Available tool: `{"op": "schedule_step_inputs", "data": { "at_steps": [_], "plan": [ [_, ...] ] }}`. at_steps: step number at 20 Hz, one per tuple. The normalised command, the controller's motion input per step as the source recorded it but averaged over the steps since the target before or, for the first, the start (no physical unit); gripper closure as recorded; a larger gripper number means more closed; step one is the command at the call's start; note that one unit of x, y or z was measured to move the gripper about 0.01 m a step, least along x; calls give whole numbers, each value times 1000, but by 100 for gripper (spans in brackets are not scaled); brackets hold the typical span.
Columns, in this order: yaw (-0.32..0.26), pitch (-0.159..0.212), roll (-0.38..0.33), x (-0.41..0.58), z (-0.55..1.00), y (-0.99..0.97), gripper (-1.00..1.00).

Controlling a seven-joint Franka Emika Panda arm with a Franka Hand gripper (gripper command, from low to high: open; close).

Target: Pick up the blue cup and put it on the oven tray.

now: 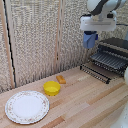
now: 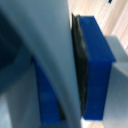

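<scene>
Above the bench's [image 1: 85,102] far right corner, the gripper [image 1: 90,39] is clamped on the blue cup [image 1: 90,41], holding it in the air beside the oven tray [image 1: 107,61].

wide exterior view, close wrist view

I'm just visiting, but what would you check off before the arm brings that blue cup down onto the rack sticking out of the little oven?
1. Blue cup held off the table: ok.
2. Grip firm: the wrist view shows a dark pad of the fingers pressed against blue plastic: ok.
3. Oven tray pulled out, bars bare: ok.
4. Cup directly over the tray: cannot tell; it looks toward the exterior view's left of it.
5. Yellow bowl and plate away from the path: ok.
</scene>
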Motion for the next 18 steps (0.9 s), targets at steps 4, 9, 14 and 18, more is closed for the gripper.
{"op": "schedule_step_inputs", "data": {
  "at_steps": [4,9,14,18],
  "plan": [
    [-162,58,11,49,162,-687,100],
    [-144,38,7,100,115,-738,100],
    [-83,32,19,230,42,-846,100],
    [-16,88,36,365,0,-934,100]
  ]
}}
